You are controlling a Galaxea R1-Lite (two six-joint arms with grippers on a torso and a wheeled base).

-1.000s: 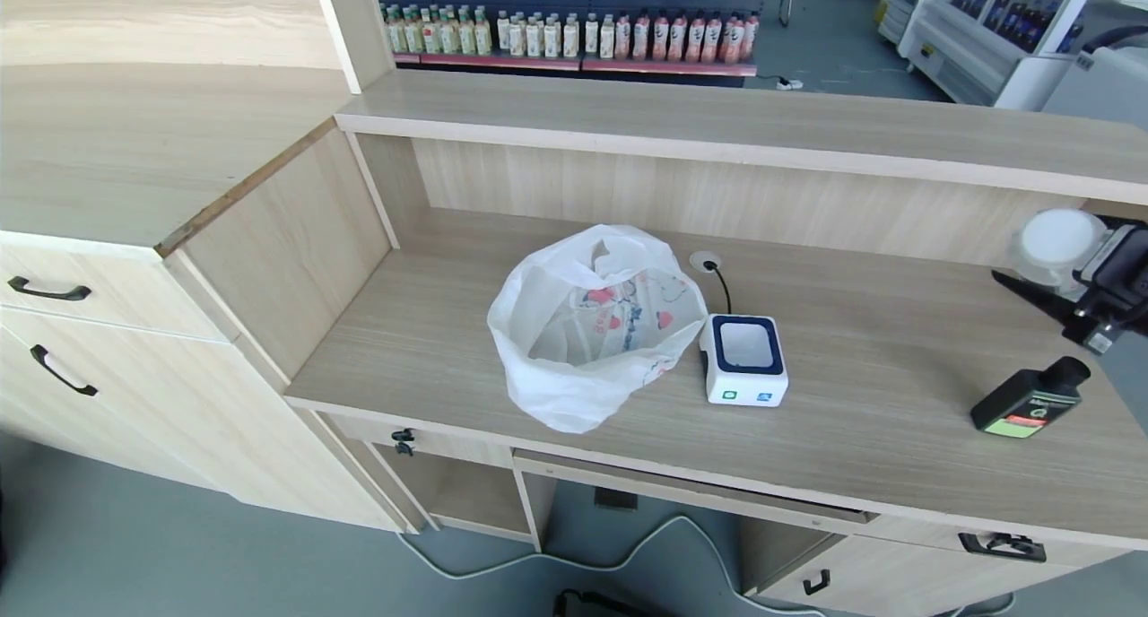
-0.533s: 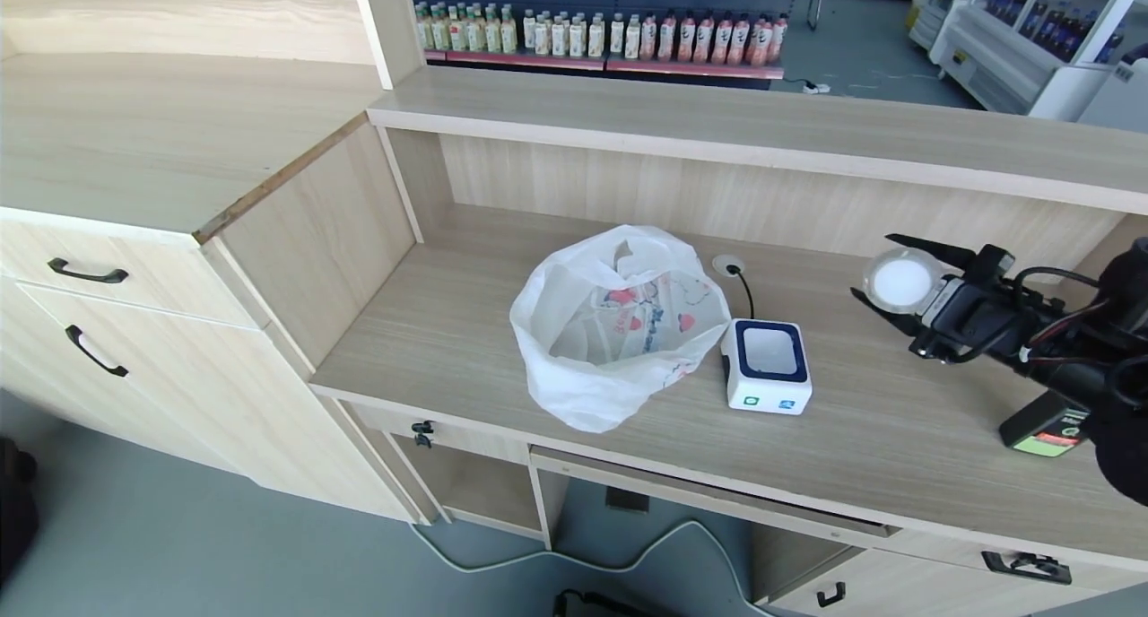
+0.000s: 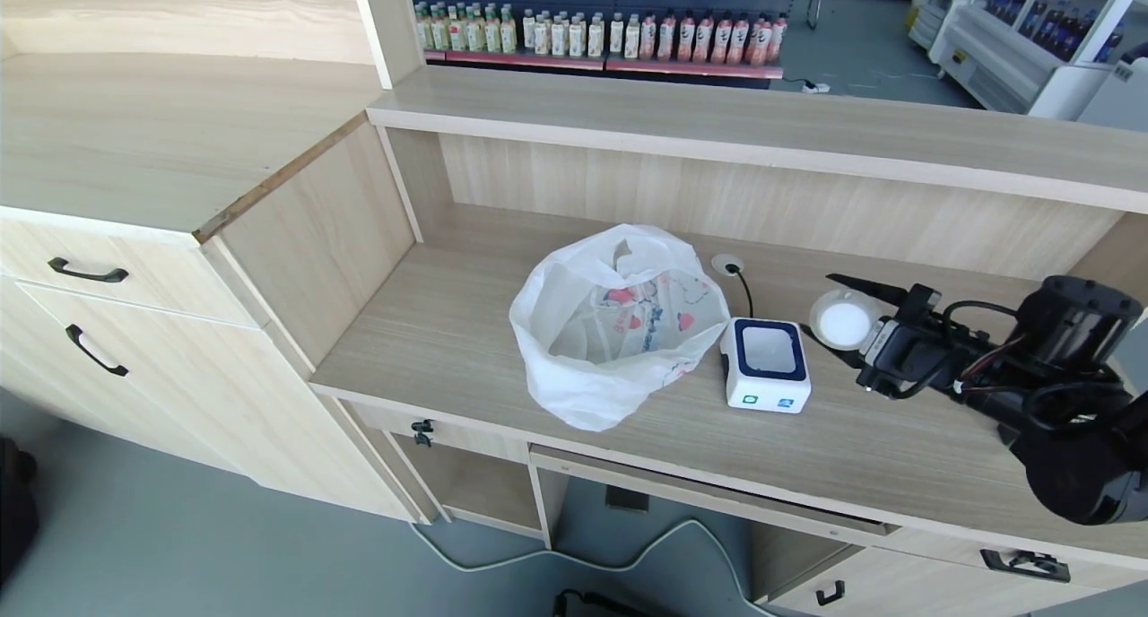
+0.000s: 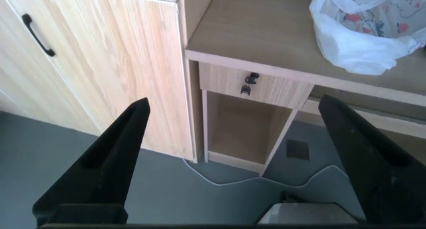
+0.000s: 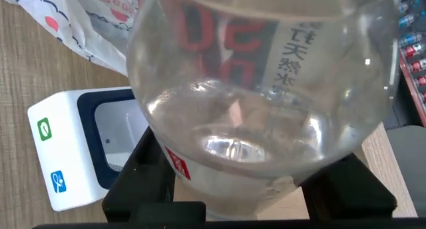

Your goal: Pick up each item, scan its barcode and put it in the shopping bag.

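The right gripper [image 3: 830, 308] is clamped on a clear bottle [image 3: 845, 321] with a white cap, holding it upright just beside the scanner [image 3: 767, 363], a little above the desk [image 3: 897, 438]. The bottle's cap end faces up. On the scanner's other side the white shopping bag [image 3: 619, 325] sits open, touching it or nearly so. The left gripper [image 4: 233, 162] hangs with its fingers spread wide and nothing between them, above desk level, beyond the bag from the scanner.
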